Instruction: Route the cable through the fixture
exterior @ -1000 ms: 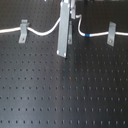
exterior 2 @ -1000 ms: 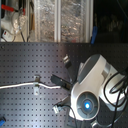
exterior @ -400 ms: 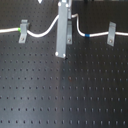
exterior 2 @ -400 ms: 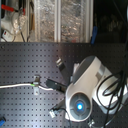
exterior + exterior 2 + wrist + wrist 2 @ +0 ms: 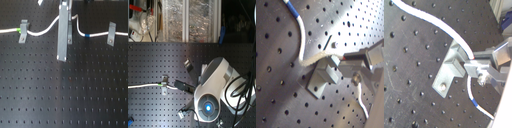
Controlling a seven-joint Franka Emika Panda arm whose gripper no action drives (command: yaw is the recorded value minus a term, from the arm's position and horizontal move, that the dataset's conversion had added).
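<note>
Pinching the cable [image 5: 459,41] in the gripper [image 5: 470,64] right beside a grey bracket [image 5: 449,75] on the pegboard [image 5: 65,95]; cord also running through two outer clips [image 5: 23,31] there.

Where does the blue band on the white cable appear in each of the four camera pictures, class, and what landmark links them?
First exterior view: blue band on the cable, upper right, left of the right-hand clip.
Second exterior view: not visible.
First wrist view: blue band near the picture's corner.
Second wrist view: blue band near the edge.
Shared landmark: the white cable on the black perforated board.
</note>
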